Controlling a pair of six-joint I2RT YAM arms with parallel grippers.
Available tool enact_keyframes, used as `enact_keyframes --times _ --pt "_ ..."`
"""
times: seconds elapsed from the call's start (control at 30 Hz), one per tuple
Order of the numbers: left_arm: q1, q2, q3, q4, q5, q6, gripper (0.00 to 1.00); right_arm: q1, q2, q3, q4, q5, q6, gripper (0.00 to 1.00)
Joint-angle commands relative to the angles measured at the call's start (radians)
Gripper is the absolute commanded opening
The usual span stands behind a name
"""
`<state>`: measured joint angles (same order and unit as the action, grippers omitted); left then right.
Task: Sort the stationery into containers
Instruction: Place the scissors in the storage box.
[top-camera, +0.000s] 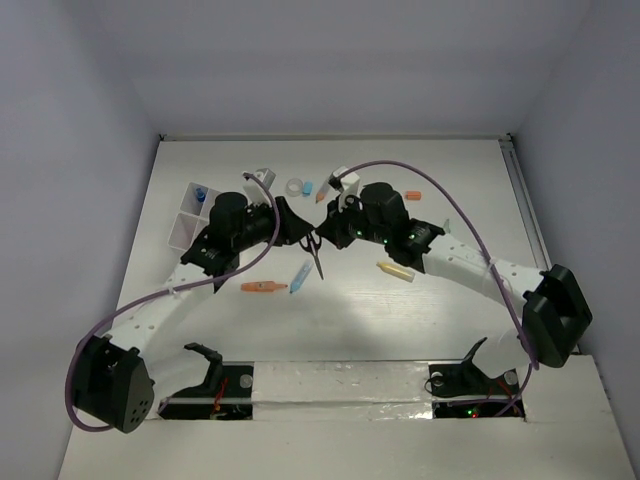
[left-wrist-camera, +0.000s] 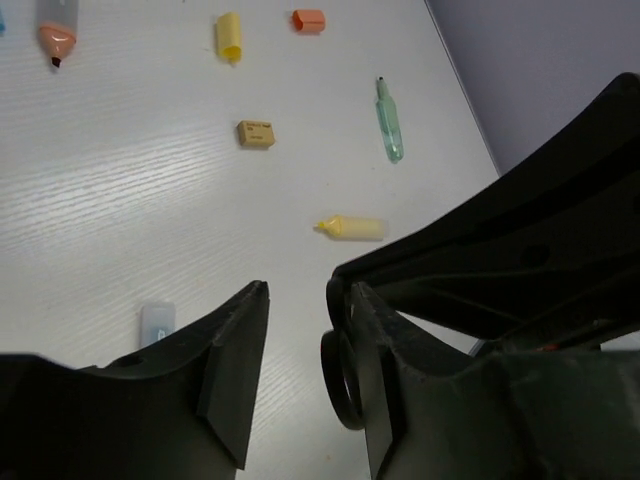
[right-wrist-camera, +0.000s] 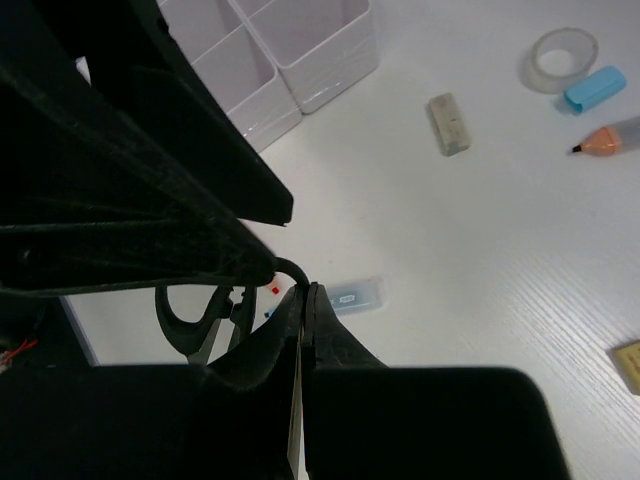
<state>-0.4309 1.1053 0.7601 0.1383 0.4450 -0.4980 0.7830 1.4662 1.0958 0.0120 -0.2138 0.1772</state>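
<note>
Top: sort looked barely started, only a blue-capped bottle sat in the thin-walled white box at the table left edge; markers, caps and clear tape lay loose, scissors mid-table between both arms. Left wrist: left gripper jaws were part open, glossy black handle loop touching one finger. Right wrist: right gripper was pinched tight on the scissors; box cells square, smooth plastic

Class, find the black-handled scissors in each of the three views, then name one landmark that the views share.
Top external: scissors near centre.
Left wrist: scissors bottom centre, one handle ring showing.
Right wrist: scissors lower left, handle loops showing.
Shared landmark: orange-tipped marker.
</note>
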Motion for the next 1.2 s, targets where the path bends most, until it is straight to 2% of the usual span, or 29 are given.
enact_keyframes --times 0.0,0.07,0.1,0.2,0.3,0.37,0.6,0.7,0.97,1.17 --pt "-0.006 0.004 0.051 0.03 -0.002 0.022 0.35 0.022 0.003 0.024 -0.003 -0.016 -0.027 0.0" --pt "-0.017 0.01 0.059 0.017 -0.002 0.03 0.32 0.022 0.011 0.03 -0.009 -0.022 -0.031 0.0" --pt "-0.017 0.011 0.064 0.012 0.0 0.035 0.26 0.022 0.014 0.032 -0.009 -0.025 -0.033 0.0" --pt "-0.028 0.021 0.073 -0.003 0.004 0.042 0.19 0.032 0.019 0.035 -0.009 -0.019 -0.035 0.0" --pt "-0.049 0.033 0.09 -0.035 0.011 0.058 0.18 0.032 0.017 0.038 -0.009 -0.018 -0.033 0.0" --pt "-0.058 0.042 0.103 -0.066 0.009 0.073 0.19 0.032 0.016 0.036 -0.009 -0.013 -0.033 0.0" --pt "-0.058 0.053 0.143 -0.161 -0.032 0.113 0.4 0.032 0.006 0.033 -0.009 -0.001 -0.038 0.0" --pt "-0.058 0.057 0.151 -0.187 -0.042 0.124 0.44 0.032 -0.007 0.027 -0.009 0.008 -0.038 0.0" --pt "-0.058 0.093 0.163 -0.218 0.015 0.134 0.4 0.032 -0.032 0.007 0.005 0.039 -0.041 0.0" --pt "-0.058 0.102 0.163 -0.192 0.07 0.124 0.29 0.032 -0.047 -0.002 0.014 0.053 -0.036 0.0"
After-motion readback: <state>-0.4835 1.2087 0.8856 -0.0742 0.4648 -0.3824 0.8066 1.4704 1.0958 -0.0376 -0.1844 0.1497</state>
